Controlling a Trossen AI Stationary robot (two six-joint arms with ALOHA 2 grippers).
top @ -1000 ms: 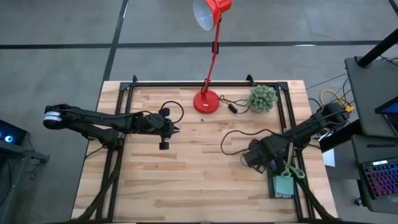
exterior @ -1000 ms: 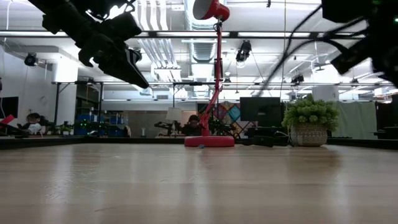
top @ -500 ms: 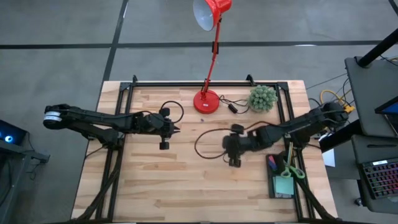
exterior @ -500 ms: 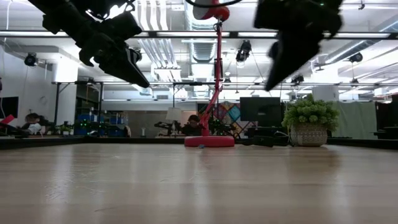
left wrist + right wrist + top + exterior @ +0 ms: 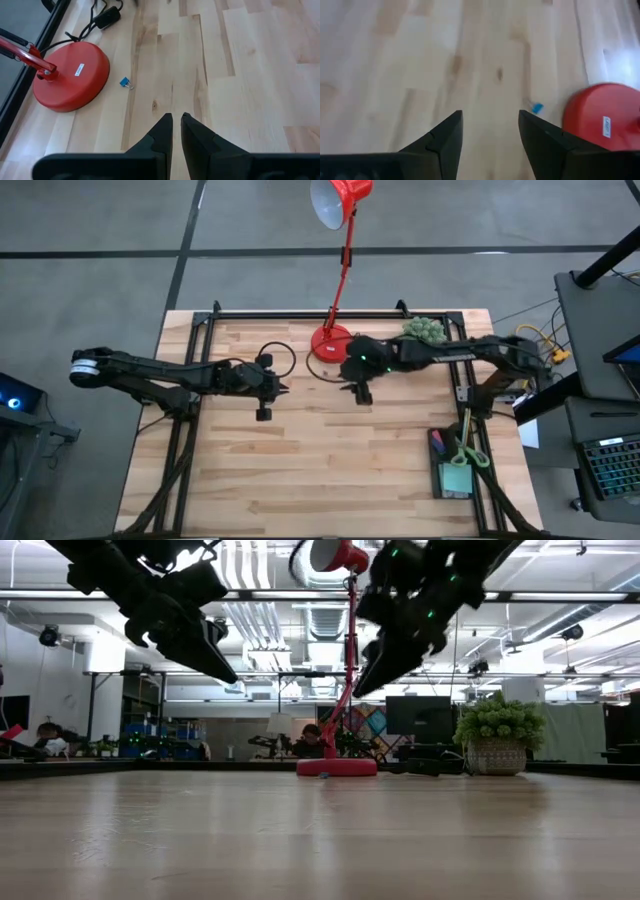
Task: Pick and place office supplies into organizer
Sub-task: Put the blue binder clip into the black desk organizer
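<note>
An open-plan lab: exposed ceiling ducts (image 5: 300,615), monitors (image 5: 420,715), workbenches.

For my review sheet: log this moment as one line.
right gripper: open, empty, near blue binder clip by lamp base | left gripper: shut, waiting | organizer: part-filled

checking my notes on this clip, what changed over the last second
The right arm swung from over the dark rectangular organizer tray at the table's right front across to the round red lamp base; its open, empty right claw now faces a small blue clip on the wood beside that base. The left arm and its shut left claw did not move. The tray's contents, the lamp and the green plant are unchanged.
</note>
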